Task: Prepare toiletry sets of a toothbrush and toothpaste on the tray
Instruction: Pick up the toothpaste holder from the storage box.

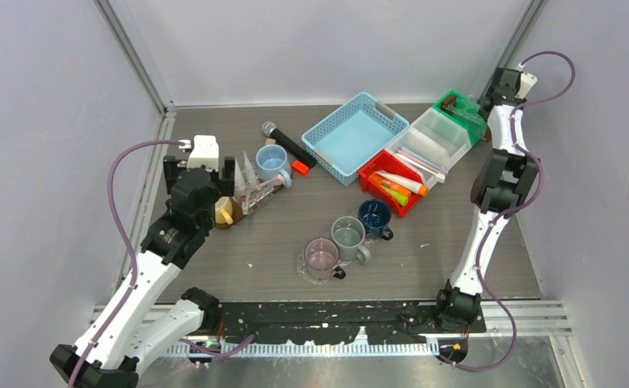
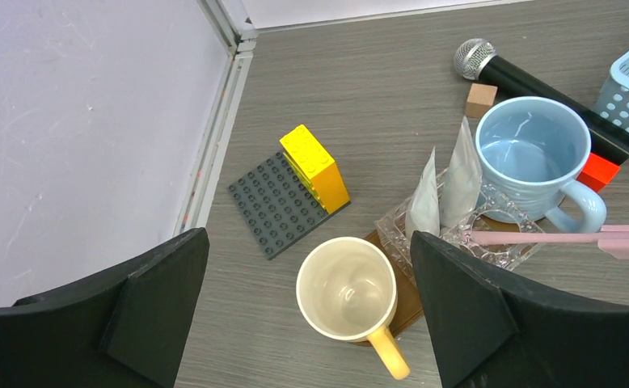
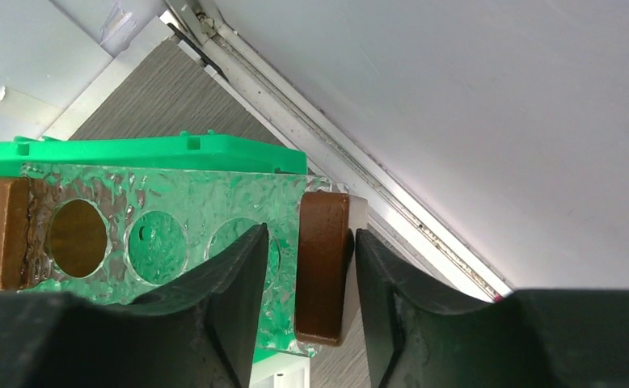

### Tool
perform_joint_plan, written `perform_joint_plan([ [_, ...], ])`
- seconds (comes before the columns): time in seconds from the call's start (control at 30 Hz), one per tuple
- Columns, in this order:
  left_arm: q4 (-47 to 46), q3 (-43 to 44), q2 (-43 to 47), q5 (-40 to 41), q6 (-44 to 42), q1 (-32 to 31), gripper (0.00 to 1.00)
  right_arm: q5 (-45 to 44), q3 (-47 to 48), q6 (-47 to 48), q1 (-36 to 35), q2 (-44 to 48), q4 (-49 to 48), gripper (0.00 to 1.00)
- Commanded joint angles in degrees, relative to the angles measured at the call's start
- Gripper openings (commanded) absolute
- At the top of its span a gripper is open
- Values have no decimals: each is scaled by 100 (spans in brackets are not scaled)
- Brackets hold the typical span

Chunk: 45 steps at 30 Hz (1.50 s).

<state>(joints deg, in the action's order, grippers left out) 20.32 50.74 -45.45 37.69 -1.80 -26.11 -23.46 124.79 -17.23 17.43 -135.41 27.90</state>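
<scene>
The right gripper (image 3: pixel 309 236) straddles one brown wooden end block (image 3: pixel 321 275) of a clear, pebbled-plastic tray (image 3: pixel 206 202) pierced with round holes, which lies on top of a bright green bin (image 3: pixel 133 149). Its jaws are partly open, with a sliver of gap showing beside the block. The left gripper (image 2: pixel 307 263) is spread wide and holds nothing, above a glossy cream mug (image 2: pixel 348 287) with a yellow handle. A slim pink toothbrush (image 2: pixel 566 238) lies across a second clear ribbed tray (image 2: pixel 505 252), beside a pale blue mug (image 2: pixel 529 153). White, orange and green toothpaste tubes (image 1: pixel 398 184) lie in a red slotted basket (image 1: pixel 365 172). More slim toothbrushes (image 1: pixel 419 159) lie in the frosted bin (image 1: pixel 449 129) next to it.
</scene>
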Motion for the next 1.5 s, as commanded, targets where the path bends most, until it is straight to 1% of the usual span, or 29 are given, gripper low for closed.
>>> perform_joint_plan([
  [0.0, -291, -12, 115, -34, -4, 36, 100, 36, 292, -153, 41, -116, 683, 54],
  [0.03, -291, -12, 114, -34, -4, 36, 100, 27, 296, -155, 39, -110, 713, 58],
  [0.1, -291, -18, 131, -47, -8, 36, 100, -8, 298, -149, 38, -108, 762, 60],
  [0.27, -288, -20, 133, -67, 5, 36, 100, -232, 336, -201, 32, -157, 865, 63],
  [0.37, -283, -20, 120, -85, 5, 36, 100, -211, 376, -210, 37, -237, 851, 61],
  [0.43, -274, -20, 111, -95, 5, 36, 100, -127, 416, -221, 40, -299, 820, 58],
  [0.57, -274, -20, 112, -95, 5, 36, 100, -74, 466, -285, 33, -303, 811, 47],
  [0.6, -274, -20, 113, -95, 5, 36, 100, -68, 453, -296, 35, -229, 804, 42],
  [0.63, -274, -20, 115, -95, 5, 41, 100, -57, 407, -311, 38, -182, 767, 40],
  [0.73, -274, -20, 127, -112, 5, 44, 100, -93, 278, -318, 34, 123, 667, 29],
  [0.77, -274, -20, 136, -119, 13, 44, 100, -120, 229, -310, 37, 192, 616, 26],
  [0.87, -274, -20, 186, -135, 22, 44, 100, -149, 147, -283, 40, 558, 522, 15],
  [0.9, -274, -25, 206, -139, 30, 44, 100, -154, 95, -282, 36, 625, 464, 9],
  [0.97, -274, -29, 243, -148, 39, 44, 100, -150, 42, -259, 33, 839, 383, 4],
  [1.07, -291, -47, 310, -157, 49, 44, 100, -162, -11, -220, 41, 1143, 304, 1],
  [1.3, -291, -56, 383, -192, 76, 53, 99, -142, -274, -137, 39, 1678, 128, 0],
  [1.43, -287, -51, 395, -230, 100, 78, 99, 241, -816, -41, 41, 2217, -258, 0],
  [1.47, -283, -47, 398, -250, 109, 87, 99, 493, -1034, -20, 37, 2320, -401, 0],
])
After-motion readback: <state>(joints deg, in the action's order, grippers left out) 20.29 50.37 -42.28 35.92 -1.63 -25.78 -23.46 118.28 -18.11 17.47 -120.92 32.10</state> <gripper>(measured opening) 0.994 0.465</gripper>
